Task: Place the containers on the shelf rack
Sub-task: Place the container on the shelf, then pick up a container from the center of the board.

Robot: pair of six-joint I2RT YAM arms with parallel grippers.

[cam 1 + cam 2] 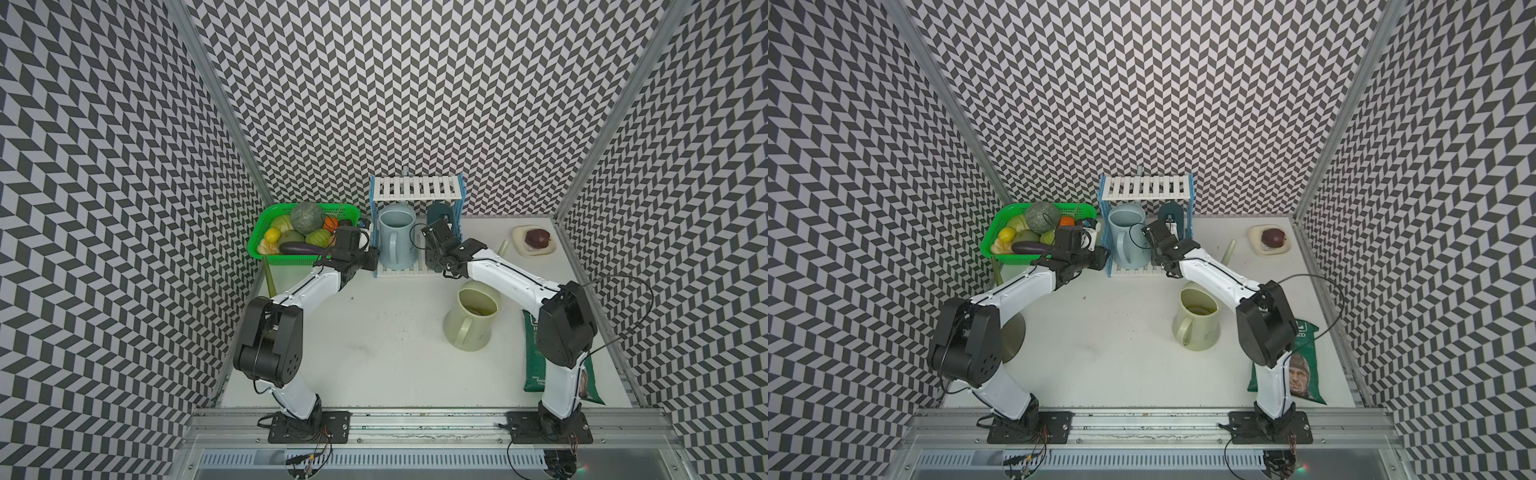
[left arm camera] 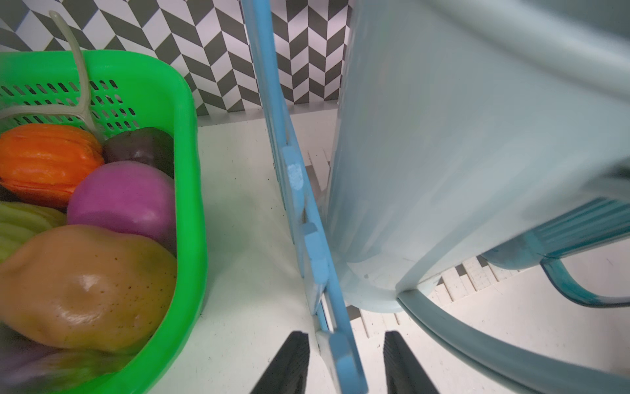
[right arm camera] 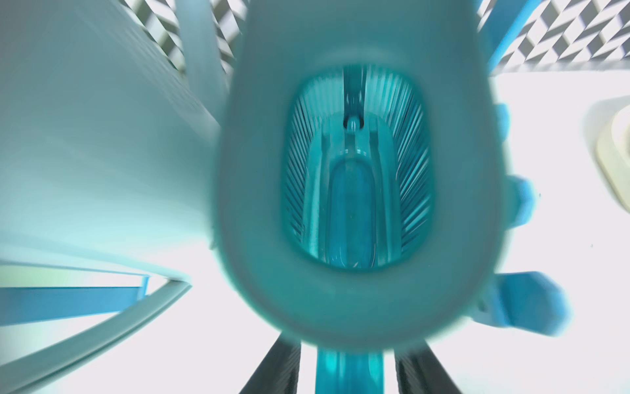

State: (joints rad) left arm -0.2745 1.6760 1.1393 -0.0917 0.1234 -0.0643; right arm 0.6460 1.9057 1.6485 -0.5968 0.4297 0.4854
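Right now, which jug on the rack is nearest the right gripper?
The dark teal jug: its handle lies between the jaws. The light blue jug stands farther off.

A: shelf rack (image 1: 417, 189) state?
B: upright, far side. light blue jug (image 1: 397, 241) and dark teal jug (image 1: 435, 212) upright on its lower shelf, side by side.
A: cream jug (image 1: 471, 322)?
B: upright, off the rack, in front and to its right.
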